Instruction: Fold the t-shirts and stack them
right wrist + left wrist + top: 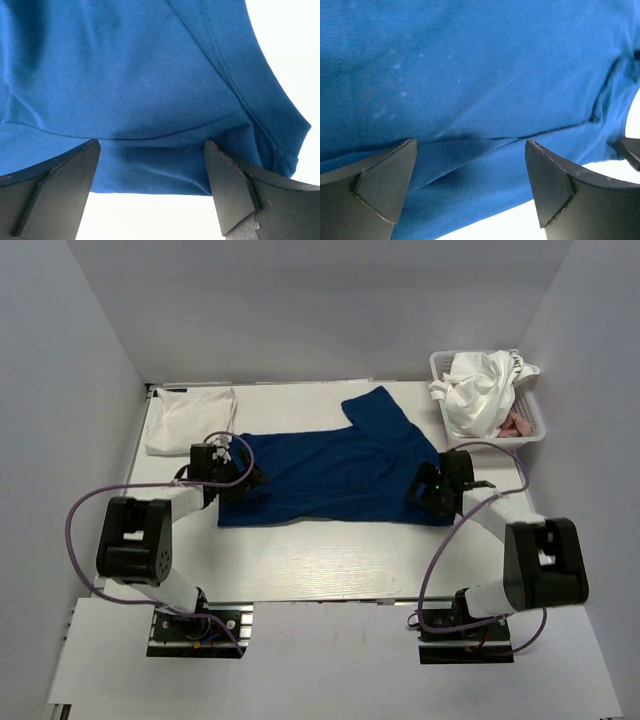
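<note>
A navy blue t-shirt [335, 468] lies spread across the middle of the table, print not showing, one sleeve pointing to the back. My left gripper [247, 483] is open at the shirt's left edge; its fingers [387, 175] stand wide apart over the blue cloth [470, 75]. My right gripper [422, 490] is open at the shirt's right front corner; its fingers [230, 185] straddle the blue hem [150, 170]. A folded white t-shirt [190, 418] lies at the back left. More white t-shirts [480, 388] and a pink one [517, 426] sit in the basket.
A white plastic mesh basket [537, 423] stands at the back right corner. The grey enclosure walls close in on the left, back and right. Purple cables loop from both arms over the table's near part.
</note>
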`<state>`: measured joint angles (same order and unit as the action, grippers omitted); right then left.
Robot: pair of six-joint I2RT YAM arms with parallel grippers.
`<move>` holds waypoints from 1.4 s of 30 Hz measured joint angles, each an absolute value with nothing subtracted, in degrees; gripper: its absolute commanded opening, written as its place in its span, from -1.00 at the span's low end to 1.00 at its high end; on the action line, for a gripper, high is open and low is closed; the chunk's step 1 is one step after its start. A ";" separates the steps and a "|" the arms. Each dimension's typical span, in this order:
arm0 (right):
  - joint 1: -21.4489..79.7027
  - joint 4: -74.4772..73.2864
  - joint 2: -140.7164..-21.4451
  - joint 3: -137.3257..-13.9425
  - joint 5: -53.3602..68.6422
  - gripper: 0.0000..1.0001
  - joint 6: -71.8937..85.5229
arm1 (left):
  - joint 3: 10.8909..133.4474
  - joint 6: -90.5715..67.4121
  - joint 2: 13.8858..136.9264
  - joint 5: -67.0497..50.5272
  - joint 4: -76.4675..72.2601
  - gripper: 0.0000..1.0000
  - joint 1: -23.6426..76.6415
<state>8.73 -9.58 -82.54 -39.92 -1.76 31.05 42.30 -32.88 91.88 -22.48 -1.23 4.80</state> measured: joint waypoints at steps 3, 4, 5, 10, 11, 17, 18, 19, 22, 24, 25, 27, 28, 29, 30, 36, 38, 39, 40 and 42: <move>9.10 -15.05 -74.98 -35.24 -3.29 0.81 34.09 | 36.86 -34.30 84.44 -19.86 3.22 1.00 4.91; 9.23 -17.98 -72.03 -33.87 -3.84 0.81 34.83 | 35.44 -34.68 81.47 -18.76 5.91 1.00 5.04; 9.34 -21.54 -68.79 -32.62 -4.49 0.81 35.59 | 33.95 -35.05 77.93 -17.04 9.13 1.00 5.17; 9.45 -33.04 -56.40 -31.42 -6.28 0.81 35.29 | 31.55 -36.75 59.86 -10.07 20.84 1.00 4.99; 9.50 -33.56 -55.37 -31.79 -6.52 0.81 34.41 | 31.79 -37.08 57.10 -9.21 20.82 1.00 4.89; 9.96 -32.51 -60.51 -41.15 -5.48 0.81 29.17 | 42.02 -38.98 63.16 -1.26 24.01 1.00 4.08; 10.24 -30.81 -62.37 -43.22 -4.80 0.81 28.36 | 45.58 -39.07 67.18 0.51 24.60 1.00 3.84; 10.41 -29.30 -64.07 -44.82 -4.36 0.81 27.92 | 48.38 -39.16 70.78 1.85 24.93 1.00 3.79; 11.11 -24.45 -69.54 -49.39 -3.16 0.81 26.85 | 55.42 -39.29 81.21 4.89 25.10 1.00 2.85; 11.49 -22.17 -73.43 -52.86 -2.74 0.81 26.41 | 58.46 -39.24 86.67 6.63 25.80 1.00 2.24; 11.66 -21.45 -75.40 -54.96 -2.81 0.81 26.30 | 59.88 -39.03 89.21 7.70 26.30 1.00 1.93; 11.77 -19.77 -78.87 -58.96 -3.22 0.81 25.98 | 62.06 -38.76 93.01 9.45 27.27 0.88 1.58; 11.77 -19.07 -80.38 -60.88 -3.51 0.81 25.78 | 62.98 -38.48 94.52 10.26 27.55 0.83 1.43; 11.77 -18.50 -82.04 -63.16 -3.95 0.81 25.56 | 63.64 -38.19 95.61 10.81 27.70 0.79 1.32; 11.77 -17.78 -83.40 -64.86 -4.38 0.81 25.21 | 63.99 -37.82 96.36 11.25 27.75 0.76 1.28; 11.81 -15.49 -91.55 -72.53 -7.75 0.81 21.67 | 67.79 -36.21 101.54 11.57 26.48 0.38 1.28; 11.81 -15.27 -93.82 -74.13 -9.10 0.81 19.92 | 69.04 -35.77 103.98 11.40 25.26 0.34 1.28; 11.81 -15.14 -94.67 -74.63 -9.52 0.81 19.11 | 69.41 -35.55 105.06 11.33 24.95 0.31 1.28; 11.81 -15.05 -95.44 -75.05 -9.80 0.81 18.44 | 69.80 -35.48 106.30 11.29 24.77 0.28 1.28; 11.81 -14.96 -96.92 -75.94 -9.93 0.81 17.23 | 70.57 -35.33 108.49 11.33 24.73 0.21 1.28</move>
<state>11.81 -14.96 -96.92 -75.94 -9.93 17.23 70.57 -35.33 108.49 11.33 24.73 1.28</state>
